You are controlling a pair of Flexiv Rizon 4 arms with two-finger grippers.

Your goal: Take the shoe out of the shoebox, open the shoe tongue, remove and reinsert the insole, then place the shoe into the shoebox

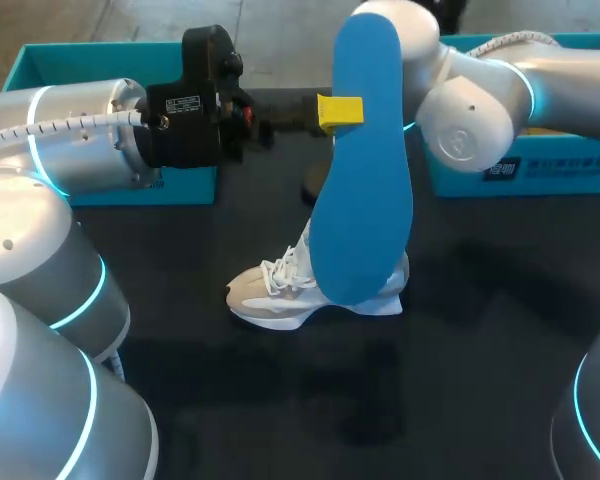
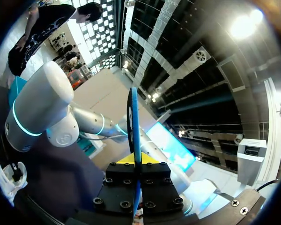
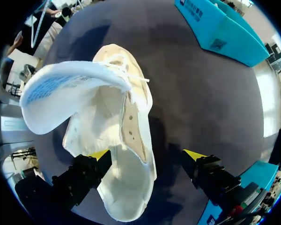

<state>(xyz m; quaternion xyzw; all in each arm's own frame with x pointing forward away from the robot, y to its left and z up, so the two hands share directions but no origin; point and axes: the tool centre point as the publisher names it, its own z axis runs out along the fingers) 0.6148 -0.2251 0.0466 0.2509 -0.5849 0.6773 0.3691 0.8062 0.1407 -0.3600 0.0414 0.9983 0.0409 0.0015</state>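
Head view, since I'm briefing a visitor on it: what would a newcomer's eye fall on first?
The big blue insole dominates the middle of the view, held upright above the table in the left gripper, which is shut on it. Just below it sits the white shoe. In the right wrist view its tongue is folded out and the right gripper is open over it.
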